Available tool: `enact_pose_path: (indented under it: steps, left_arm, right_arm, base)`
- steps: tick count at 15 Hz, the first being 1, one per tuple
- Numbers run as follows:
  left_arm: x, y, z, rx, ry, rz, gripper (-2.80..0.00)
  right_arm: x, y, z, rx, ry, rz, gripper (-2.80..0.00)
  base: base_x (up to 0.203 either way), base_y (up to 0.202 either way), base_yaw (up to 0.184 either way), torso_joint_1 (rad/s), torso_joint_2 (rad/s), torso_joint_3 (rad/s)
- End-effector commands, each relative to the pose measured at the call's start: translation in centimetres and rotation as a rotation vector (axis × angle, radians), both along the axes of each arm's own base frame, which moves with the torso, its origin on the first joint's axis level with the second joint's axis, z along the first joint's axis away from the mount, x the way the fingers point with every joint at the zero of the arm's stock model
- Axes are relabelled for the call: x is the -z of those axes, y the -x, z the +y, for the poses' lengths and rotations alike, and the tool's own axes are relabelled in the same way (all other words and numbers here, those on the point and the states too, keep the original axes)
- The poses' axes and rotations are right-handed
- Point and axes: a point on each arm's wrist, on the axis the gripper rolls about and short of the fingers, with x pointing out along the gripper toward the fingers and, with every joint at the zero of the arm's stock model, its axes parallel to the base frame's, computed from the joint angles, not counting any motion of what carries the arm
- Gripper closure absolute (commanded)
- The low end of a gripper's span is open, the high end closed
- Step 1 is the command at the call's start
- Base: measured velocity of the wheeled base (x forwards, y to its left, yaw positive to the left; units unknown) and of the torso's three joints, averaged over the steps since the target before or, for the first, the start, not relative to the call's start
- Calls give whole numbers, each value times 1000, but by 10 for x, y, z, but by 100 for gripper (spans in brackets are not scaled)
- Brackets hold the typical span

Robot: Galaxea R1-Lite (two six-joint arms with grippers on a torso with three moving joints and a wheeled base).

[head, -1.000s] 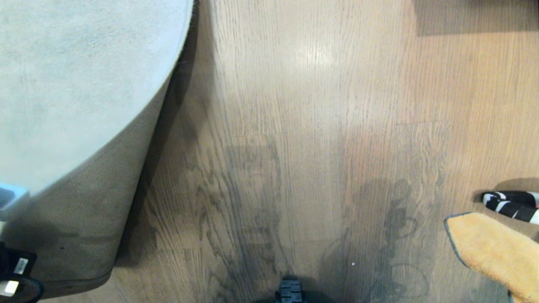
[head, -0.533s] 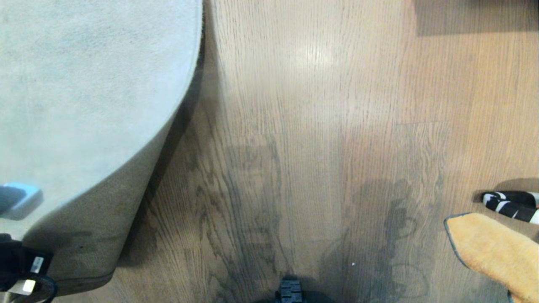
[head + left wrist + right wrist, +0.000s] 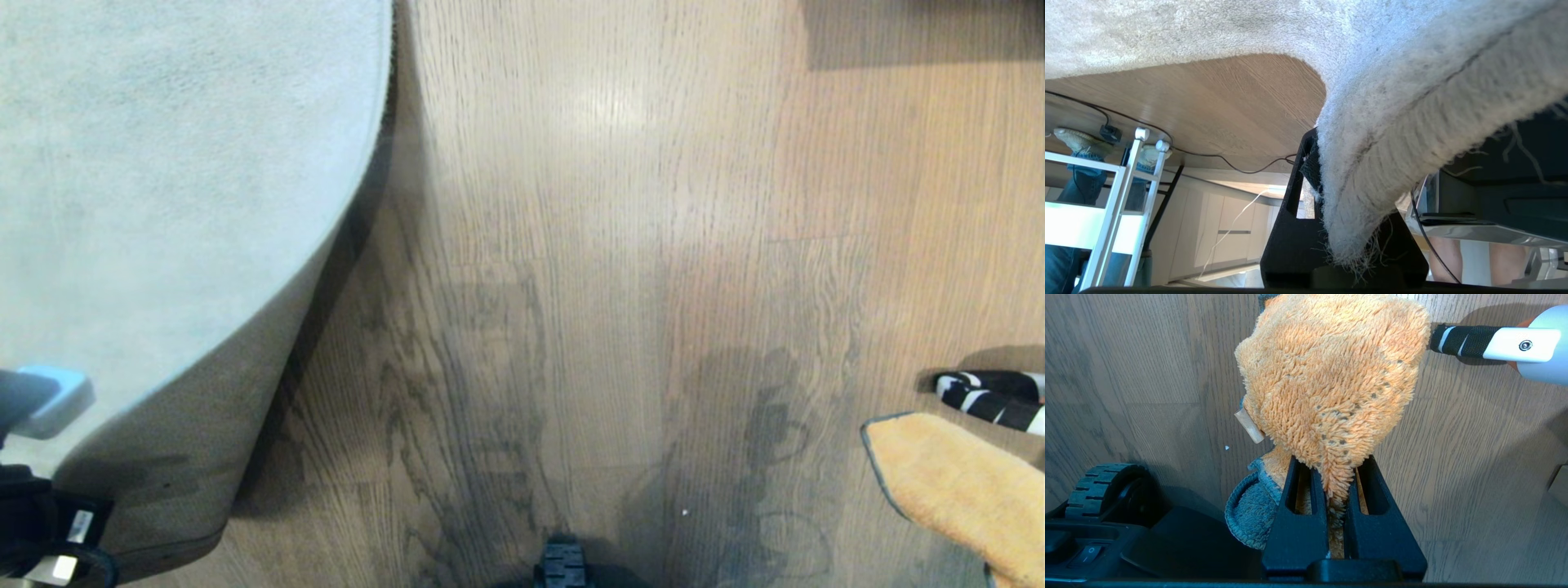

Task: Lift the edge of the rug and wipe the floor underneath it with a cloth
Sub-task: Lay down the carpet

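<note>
Wood-grain plank floor (image 3: 620, 245), grey-brown with a slight sheen, fills most of the head view. At the left gripper (image 3: 1327, 228) the black fingers are seen pressed together on the rug edge (image 3: 1372, 171), whose frayed pale pile and woven tan-brown backing are pinched between them; the corner is held raised clear of the floor, and its underside (image 3: 204, 408) is turned toward the camera. At the right gripper (image 3: 1337, 522) the fingers are closed on the cloth (image 3: 1331, 384), an orange-tan fuzzy microfibre rag with thin dark trim, which hangs bunched above the floor, well to the right of the rug edge. Beside the cloth, farther from the rug edge, a black-and-white banded handle (image 3: 992, 400) lies. The lifting step is judged to be in hand; wiping is not yet begun. The next move would call for the cloth to be carried across to the exposed floor beside the raised border and pressed flat.
</note>
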Motion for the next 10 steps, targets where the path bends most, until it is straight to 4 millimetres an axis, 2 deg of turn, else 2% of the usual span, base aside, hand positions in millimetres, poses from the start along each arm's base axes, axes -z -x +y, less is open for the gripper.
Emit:
enact_pose_path:
  steps: [1, 10]
  left_arm:
    - [0, 1, 0, 1, 0, 2, 0]
    - [0, 1, 0, 2, 0, 1, 0]
  right_arm:
    - [0, 0, 0, 0, 0, 2, 0]
    - [0, 0, 0, 0, 0, 2, 0]
  base:
    - [0, 0, 0, 0, 0, 0]
    - [0, 0, 0, 0, 0, 0]
